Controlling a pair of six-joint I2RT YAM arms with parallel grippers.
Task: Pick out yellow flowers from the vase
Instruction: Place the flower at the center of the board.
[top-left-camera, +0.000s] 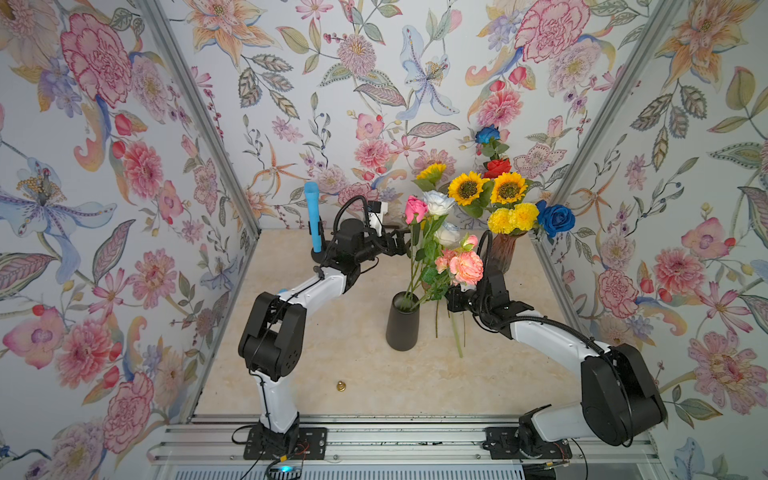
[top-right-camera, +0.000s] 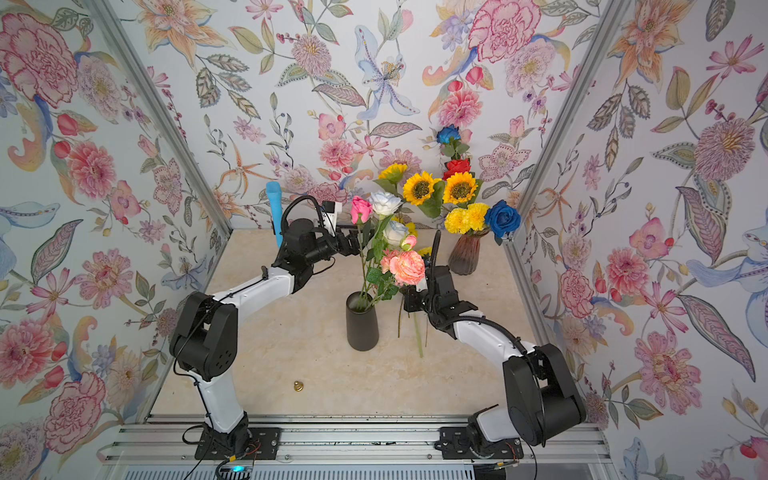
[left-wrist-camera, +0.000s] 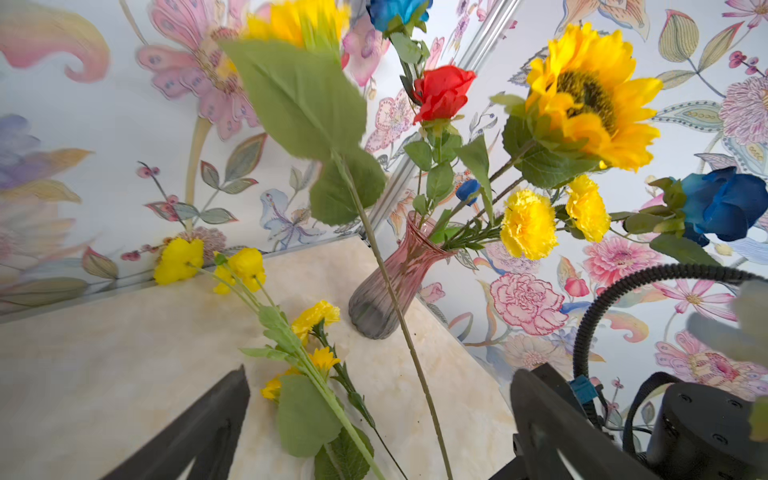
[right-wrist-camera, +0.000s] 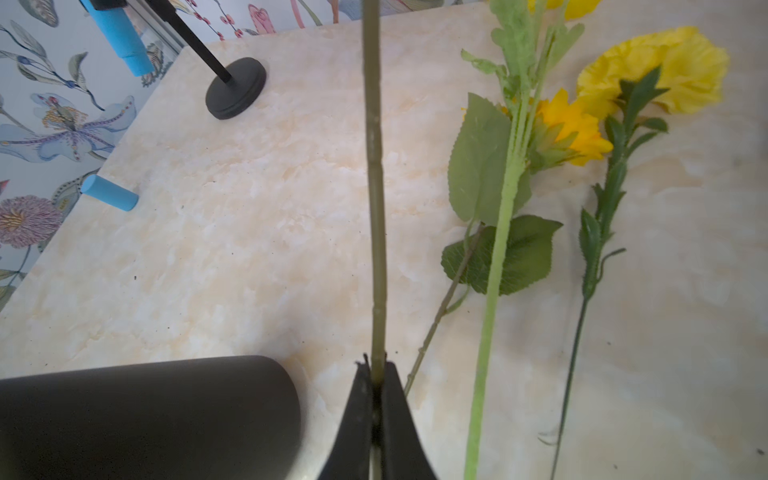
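The jaws of the right arm (top-left-camera: 540, 332) are pinched tight on a long olive-green stem (right-wrist-camera: 376, 187), just beside the matte black cylinder vase (top-left-camera: 402, 324) that holds the pink, peach and white roses (top-left-camera: 465, 266). From that grip the stem climbs roughly upright, past broad green leaves to a blurred yellow sunflower head (left-wrist-camera: 299, 20). On the way it passes beyond the tips of the jaws of the left arm (top-left-camera: 316, 286), which are spread wide and grip nothing; I can see no contact with the stem. The right arm alone carries this bloom.

Several picked yellow flowers (right-wrist-camera: 582, 129) already lie flat on the pale marbled tabletop (top-left-camera: 332, 357), just beside the right jaws on the side away from the black vase. Their stem ends point to the front and their heads to the back wall. More stand in the ribbed pinkish glass vase (top-left-camera: 505, 253) at the back right: at least one sunflower (top-left-camera: 508, 188) and two ruffled yellow pompoms (top-left-camera: 513, 218).

I'd guess the next move is to tip the upright stem down alongside those lying ones.

I can make out no writing or label anywhere
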